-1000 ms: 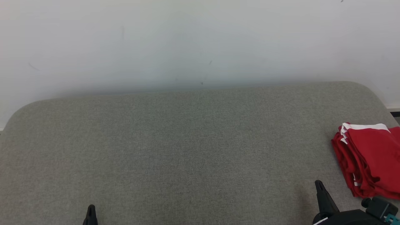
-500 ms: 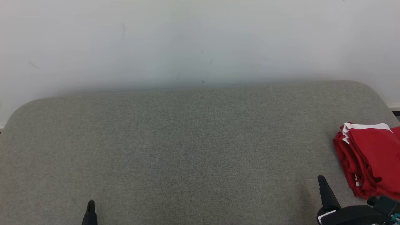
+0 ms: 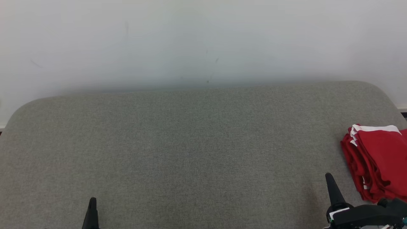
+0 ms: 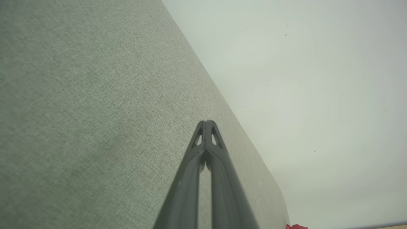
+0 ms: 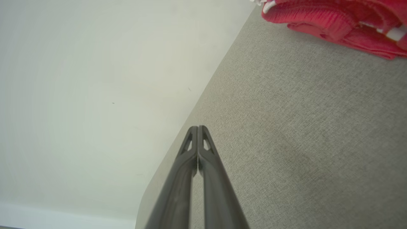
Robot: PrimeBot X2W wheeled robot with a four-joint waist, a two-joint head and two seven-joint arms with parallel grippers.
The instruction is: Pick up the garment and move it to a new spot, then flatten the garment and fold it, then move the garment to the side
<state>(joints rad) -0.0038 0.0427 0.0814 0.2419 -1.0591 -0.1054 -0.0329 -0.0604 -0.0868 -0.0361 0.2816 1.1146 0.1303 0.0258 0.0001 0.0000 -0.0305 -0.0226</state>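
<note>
The left hand (image 3: 92, 200) is clenched: its two long dark fingers are pressed together along their length and come to one thin point. It grasps nothing. The right hand (image 3: 328, 176) is clenched in the same way and is also empty. In the wrist views each fingertip shows a small triangular opening, and the fingers look like smooth matte plastic.

Both hands are over the grey fabric-covered table with rounded corners (image 3: 190, 143). Its cloth has a fine, even weave and lies smooth.

The red folded garment with white edge bands (image 3: 378, 159) lies on the table just to the right of the right hand and a little further forward, not touching it. It is well apart from the left hand. Its layers are stacked, and the fold edges look soft and ribbed. Beyond the hands stands a plain pale wall (image 3: 190, 38) with a few small dark marks.
</note>
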